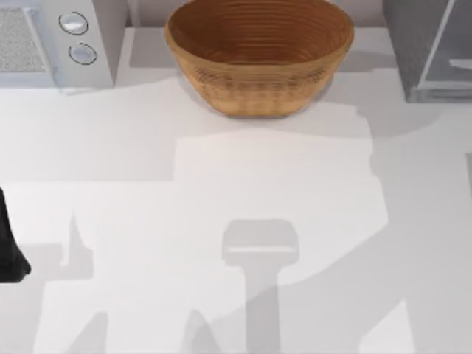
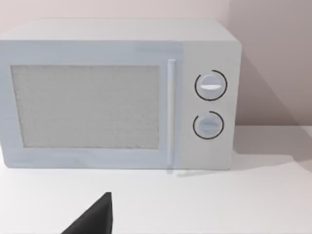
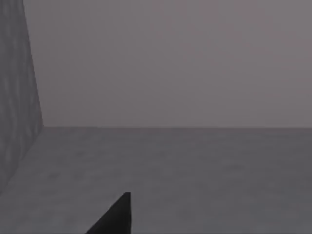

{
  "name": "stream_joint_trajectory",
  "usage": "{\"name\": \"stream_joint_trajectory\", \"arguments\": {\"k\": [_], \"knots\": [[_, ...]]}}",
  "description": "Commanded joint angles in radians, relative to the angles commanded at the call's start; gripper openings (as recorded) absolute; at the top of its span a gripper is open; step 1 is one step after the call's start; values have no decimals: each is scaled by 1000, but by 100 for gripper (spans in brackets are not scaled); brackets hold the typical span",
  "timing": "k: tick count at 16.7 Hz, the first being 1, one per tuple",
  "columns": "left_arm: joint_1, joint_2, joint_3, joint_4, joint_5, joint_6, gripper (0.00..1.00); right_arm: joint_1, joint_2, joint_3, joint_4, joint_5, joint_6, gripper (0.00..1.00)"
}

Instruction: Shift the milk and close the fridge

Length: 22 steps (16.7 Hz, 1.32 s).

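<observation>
The fridge [image 1: 402, 37] is the grey cabinet at the table's back right corner. Its pale, silver-framed door [image 1: 450, 63] stands at an angle to the grey body. The milk is out of view. My left arm [image 1: 11, 243] is a dark shape at the left edge of the table. A dark tip of my left gripper [image 2: 97, 217] points toward the white microwave. A dark tip of my right gripper [image 3: 117, 217] hangs over a dim grey floor, with a grey wall close on one side and another behind.
A white microwave [image 1: 51, 37] with two round knobs [image 2: 210, 105] and a mesh panel stands at the back left. A large woven basket [image 1: 258, 51] sits at the back centre. The white tabletop [image 1: 236, 221] carries broad shadows.
</observation>
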<state>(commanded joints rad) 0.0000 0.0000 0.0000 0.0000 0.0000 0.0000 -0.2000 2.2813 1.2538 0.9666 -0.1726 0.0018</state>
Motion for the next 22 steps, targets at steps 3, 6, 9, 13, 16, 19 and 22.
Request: {"name": "stream_joint_trajectory", "arguments": {"k": [3,6,9,13,16,19,22], "knots": [[0,0,0,0,0,0,100,0,0,0,0,0,0,100],[0,0,0,0,0,0,100,2,0,-1,0,0,0,100],[0,0,0,0,0,0,100,7,-31,-18,-13,0,2,100],[0,0,0,0,0,0,100,27,-219,-119,-91,11,5,100],[0,0,0,0,0,0,100,46,-467,-245,-187,29,5,100],[0,0,0,0,0,0,100,66,-779,-402,-308,55,4,100],[0,0,0,0,0,0,100,90,-1125,-579,-445,84,3,100]]}}
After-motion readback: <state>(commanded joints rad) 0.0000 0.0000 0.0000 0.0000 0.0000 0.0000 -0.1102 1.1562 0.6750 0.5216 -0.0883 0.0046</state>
